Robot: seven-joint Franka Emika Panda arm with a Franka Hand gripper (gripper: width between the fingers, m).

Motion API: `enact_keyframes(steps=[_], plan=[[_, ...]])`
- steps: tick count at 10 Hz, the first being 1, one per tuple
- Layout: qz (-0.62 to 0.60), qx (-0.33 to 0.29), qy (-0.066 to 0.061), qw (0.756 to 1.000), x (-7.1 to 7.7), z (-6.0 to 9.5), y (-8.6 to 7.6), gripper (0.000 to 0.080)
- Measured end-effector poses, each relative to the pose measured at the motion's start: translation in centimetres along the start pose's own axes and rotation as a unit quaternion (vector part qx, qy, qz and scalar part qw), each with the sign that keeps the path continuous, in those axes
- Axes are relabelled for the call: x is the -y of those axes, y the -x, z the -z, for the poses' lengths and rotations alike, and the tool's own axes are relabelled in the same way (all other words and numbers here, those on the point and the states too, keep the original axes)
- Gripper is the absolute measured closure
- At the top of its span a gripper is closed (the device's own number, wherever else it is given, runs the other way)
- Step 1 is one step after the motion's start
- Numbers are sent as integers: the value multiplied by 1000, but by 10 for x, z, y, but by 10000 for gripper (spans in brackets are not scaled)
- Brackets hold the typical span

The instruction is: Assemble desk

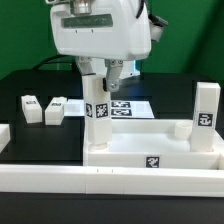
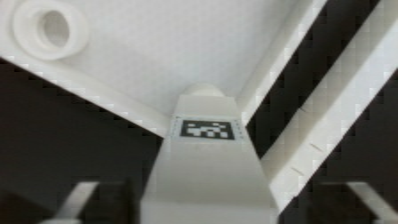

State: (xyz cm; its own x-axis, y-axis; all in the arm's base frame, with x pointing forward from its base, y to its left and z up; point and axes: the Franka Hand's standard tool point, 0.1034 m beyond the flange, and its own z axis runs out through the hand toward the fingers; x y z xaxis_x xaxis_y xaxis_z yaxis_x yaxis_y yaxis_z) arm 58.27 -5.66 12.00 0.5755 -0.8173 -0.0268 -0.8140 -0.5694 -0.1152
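The white tray-like tabletop (image 1: 150, 160) lies upside down near the front of the table. One white leg (image 1: 100, 110) stands upright at its corner on the exterior view's left, and a second leg (image 1: 206, 112) stands at the corner on the right. My gripper (image 1: 103, 75) hangs over the top of the first leg. In the wrist view this tagged leg (image 2: 210, 150) sits between my fingers (image 2: 80, 200), with a dark gap on each side, so my gripper (image 2: 214, 200) is open. Below it lies the tabletop (image 2: 125, 75), which has a round hole (image 2: 48, 30).
Two loose white legs (image 1: 32, 107) (image 1: 55, 110) lie on the black table at the exterior view's left. The marker board (image 1: 135, 108) lies behind the tabletop. A long white border rail (image 1: 110, 185) runs along the front edge, and another piece (image 1: 5, 135) sits at the left.
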Motion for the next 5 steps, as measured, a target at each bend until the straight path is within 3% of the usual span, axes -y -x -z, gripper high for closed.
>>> enact_keyframes(steps=[1,2,5], plan=[[48,0,0,999,-1,0,-2,279],[113,-1,1,994,-2,-1,-3,177],[231,-5,1,973,-1,-3,-3,152]])
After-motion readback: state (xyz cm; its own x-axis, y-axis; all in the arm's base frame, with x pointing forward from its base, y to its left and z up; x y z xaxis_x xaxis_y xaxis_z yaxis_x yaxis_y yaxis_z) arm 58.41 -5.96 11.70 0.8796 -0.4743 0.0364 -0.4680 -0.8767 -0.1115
